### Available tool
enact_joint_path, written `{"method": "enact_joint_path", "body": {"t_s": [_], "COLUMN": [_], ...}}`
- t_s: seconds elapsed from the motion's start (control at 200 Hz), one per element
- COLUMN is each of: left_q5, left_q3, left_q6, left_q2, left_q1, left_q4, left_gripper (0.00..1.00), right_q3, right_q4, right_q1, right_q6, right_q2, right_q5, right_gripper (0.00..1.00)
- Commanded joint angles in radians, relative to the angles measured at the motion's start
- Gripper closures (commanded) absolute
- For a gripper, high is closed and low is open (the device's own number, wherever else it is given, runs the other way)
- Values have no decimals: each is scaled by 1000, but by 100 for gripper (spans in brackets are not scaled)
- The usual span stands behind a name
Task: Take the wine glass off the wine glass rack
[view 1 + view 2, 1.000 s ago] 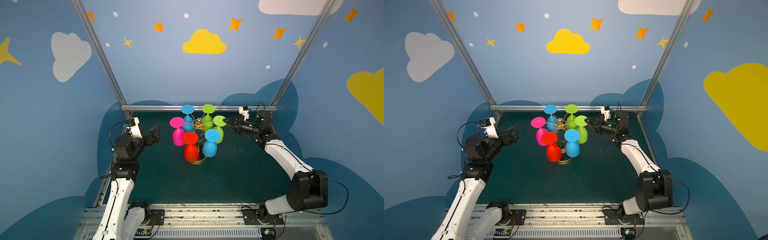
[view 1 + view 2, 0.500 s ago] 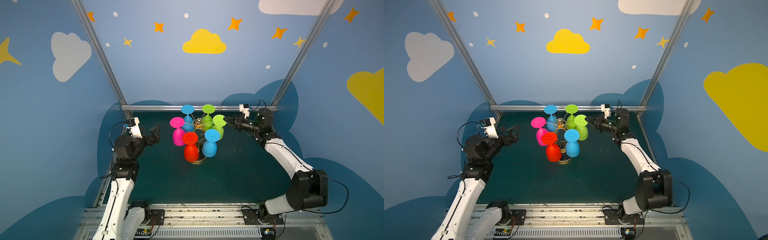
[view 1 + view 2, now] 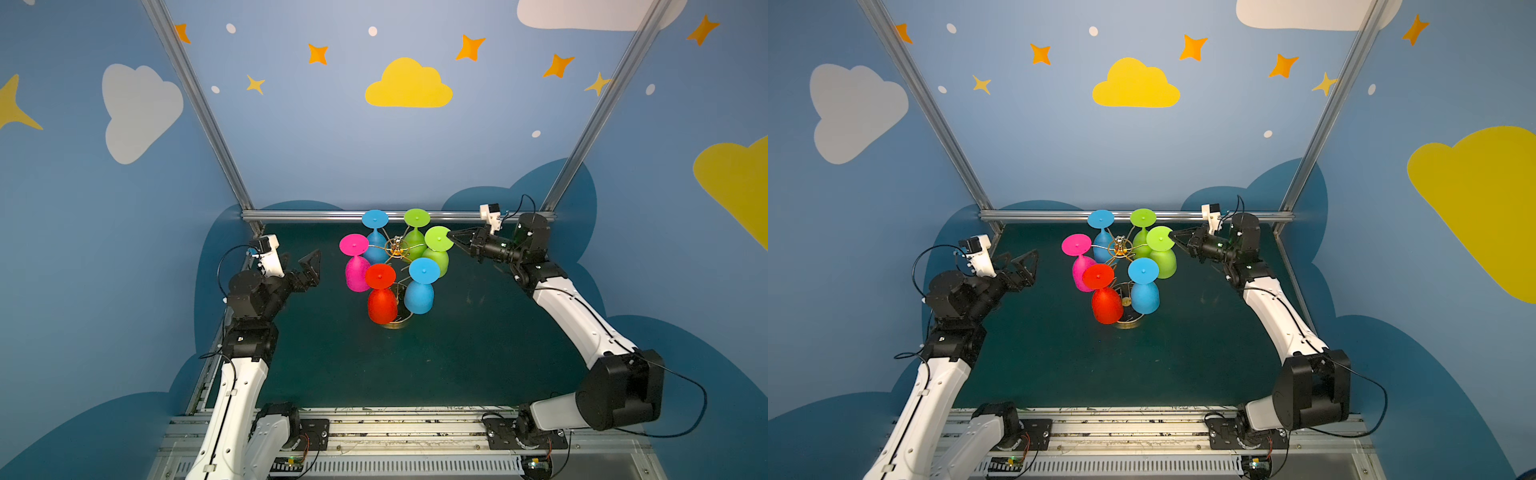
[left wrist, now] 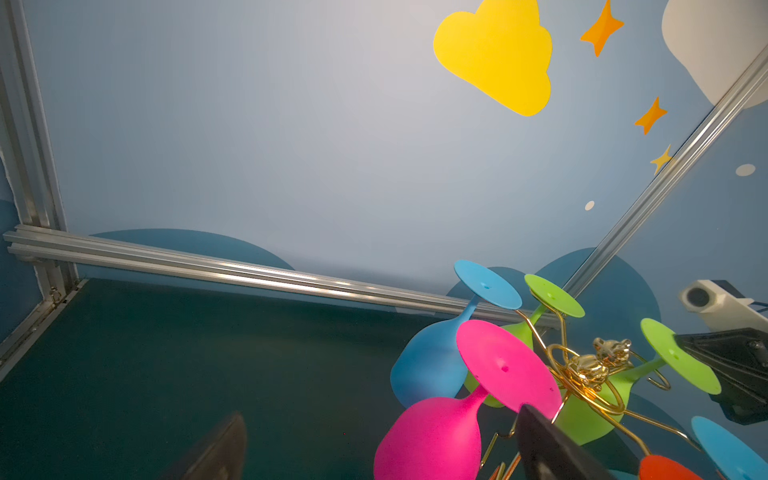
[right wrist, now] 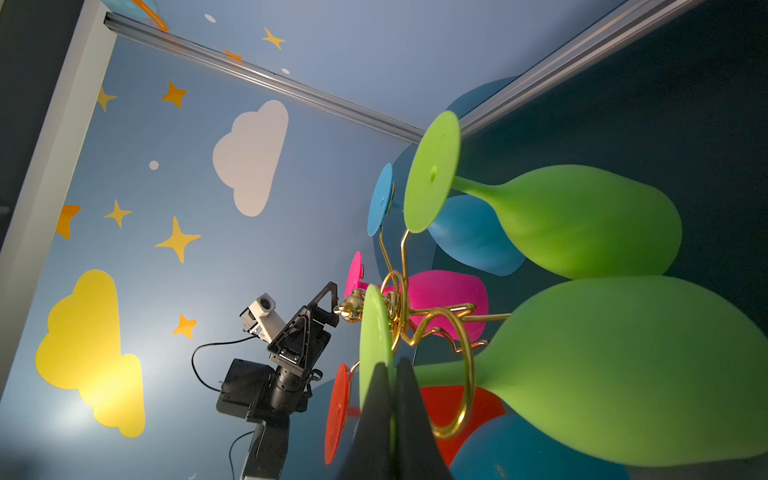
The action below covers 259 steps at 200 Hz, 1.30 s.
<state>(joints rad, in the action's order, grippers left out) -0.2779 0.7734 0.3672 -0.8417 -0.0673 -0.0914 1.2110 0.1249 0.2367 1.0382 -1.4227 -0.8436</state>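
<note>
In both top views all six glasses hang on the rack [image 3: 395, 248], none off yet! The right gripper [image 3: 449, 238] pinches the green glass [image 3: 436, 242] by its foot. The left gripper [image 3: 305, 268] gapes wide, well apart from the pink glass [image 3: 355, 268].

Left wrist view: nothing between those fingers.

Right wrist view: fingers [image 5: 409, 399] squeeze the disc's rim, and the stem sits in its loop just past the fingertips. The lift-out remains.

Dark green table [image 3: 457, 353], blue cloud-painted walls [image 3: 332, 145].

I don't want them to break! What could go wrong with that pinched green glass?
The right fingers pinch only the thin foot edge of the green glass, so it might slip. Its stem sits in a loop of the wine glass rack; a crooked pull could tip everything. The front blue glass hangs close and could get bumped.
</note>
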Motion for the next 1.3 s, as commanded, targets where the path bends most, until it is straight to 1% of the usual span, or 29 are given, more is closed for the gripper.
{"method": "enact_joint_path", "body": {"t_s": [0.0,0.115,0.38,0.701,1.006,1.292], "left_q5": [-13,-15,-17,-21,-22,-20], "left_q3": [-13,-15,-16,-19,-20,-20], "left_q6": [5,7,7,8,9,7], "left_q2": [15,21,30,38,47,55], "left_q1": [-3,-3,-1,3,4,9], "left_q4": [-14,-14,-14,-18,-18,-16], "left_gripper": [0,0,0,0,0,0], "right_q3": [34,45,68,89,60,-13], "right_q4": [-48,-78,-83,-82,-146,-135], "right_q1": [20,34,64,96,103,93], "right_q6": [-62,-81,-89,-88,-110,-93], "right_q2": [41,38,3,-37,19,94], "right_q5": [46,65,85,87,113,167], "right_gripper": [100,100,100,100,100,100]}}
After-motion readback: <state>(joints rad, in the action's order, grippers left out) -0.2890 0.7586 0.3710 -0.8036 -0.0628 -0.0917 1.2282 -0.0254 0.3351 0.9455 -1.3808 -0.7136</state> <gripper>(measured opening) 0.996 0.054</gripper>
